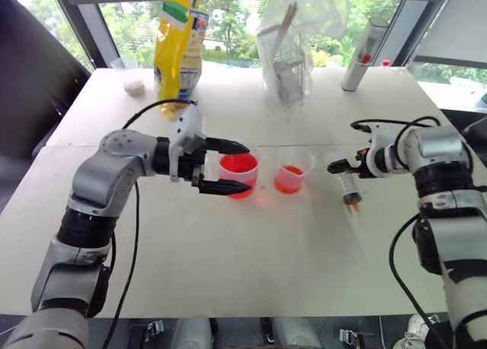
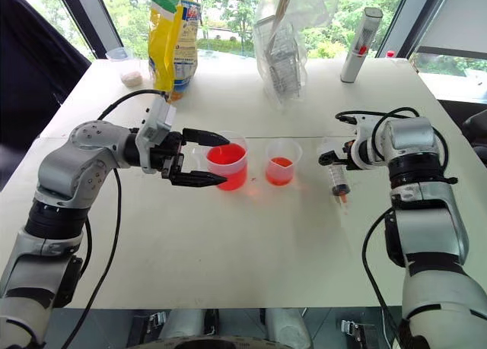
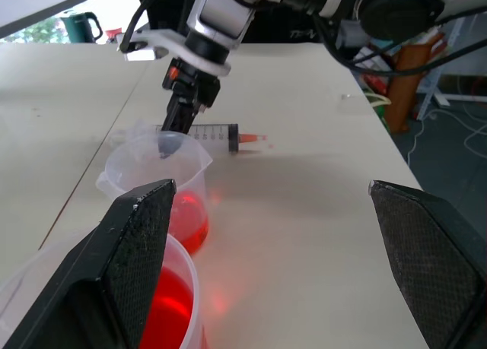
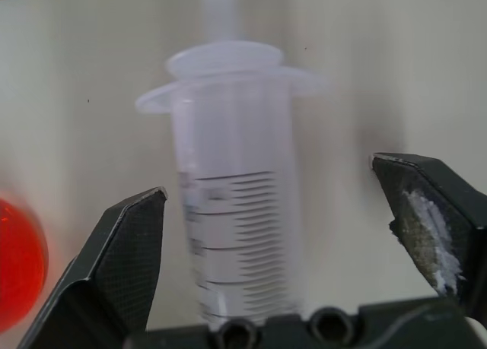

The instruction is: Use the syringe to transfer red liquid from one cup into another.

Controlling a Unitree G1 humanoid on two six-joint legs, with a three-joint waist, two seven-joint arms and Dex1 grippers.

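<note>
Nearest my head camera, my left gripper [image 1: 228, 166] has its fingers spread wide beside the larger cup [image 1: 240, 174] without touching it, and I see nothing held. That cup stands near the middle of the table [image 1: 251, 265] and holds red liquid [image 1: 239, 164]. Just beside it, toward the table's right edge, stands the smaller cup [image 1: 293, 170], with a shallower layer of red.

Further right, the syringe [image 1: 350, 189] lies flat on the table, its orange tip toward the near edge. My right gripper [image 4: 289, 235] sits over its plunger end, fingers apart with the barrel between them, neither pad pressing it as far as I can see.
</note>
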